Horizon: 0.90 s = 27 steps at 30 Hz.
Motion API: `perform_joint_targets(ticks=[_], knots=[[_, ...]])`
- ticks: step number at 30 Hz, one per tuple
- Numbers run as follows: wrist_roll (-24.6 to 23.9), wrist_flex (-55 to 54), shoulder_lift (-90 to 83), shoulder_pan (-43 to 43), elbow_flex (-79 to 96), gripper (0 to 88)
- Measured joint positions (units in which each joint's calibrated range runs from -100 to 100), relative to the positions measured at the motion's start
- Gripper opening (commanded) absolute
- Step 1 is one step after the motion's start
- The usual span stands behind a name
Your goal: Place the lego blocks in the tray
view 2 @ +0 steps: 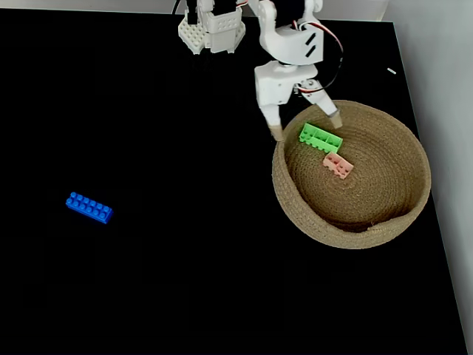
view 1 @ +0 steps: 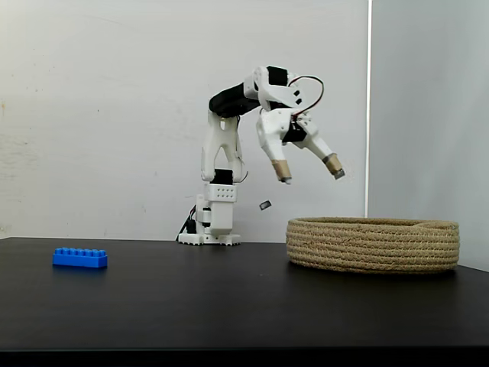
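The tray is a round coiled rope basket on the right of the black table. In a fixed view from above, a green lego block and a pale pink one lie inside it near its far rim. A long blue lego block rests on the table far to the left, well apart from the tray. My gripper hangs open above the tray's far-left rim, with nothing between its fingers.
The arm's white base stands at the back of the table, behind the tray's left side. A wide stretch of bare black tabletop lies between the blue block and the tray. The table's right edge runs close past the tray.
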Motion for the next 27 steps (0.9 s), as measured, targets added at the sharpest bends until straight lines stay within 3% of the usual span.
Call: perform_joint_targets(ticks=[5,12,18,22,27], knots=[[4.54,0.97,-6.36,14.01,7.16,36.2],[16.21,-2.03,-6.11,38.93,12.46,34.8],[24.66,-3.33,3.22,49.27,7.6,34.1],[23.59,-7.06,10.35,50.16,0.44,32.7],[15.09,-7.47,18.66,49.59,-9.46,33.6]])
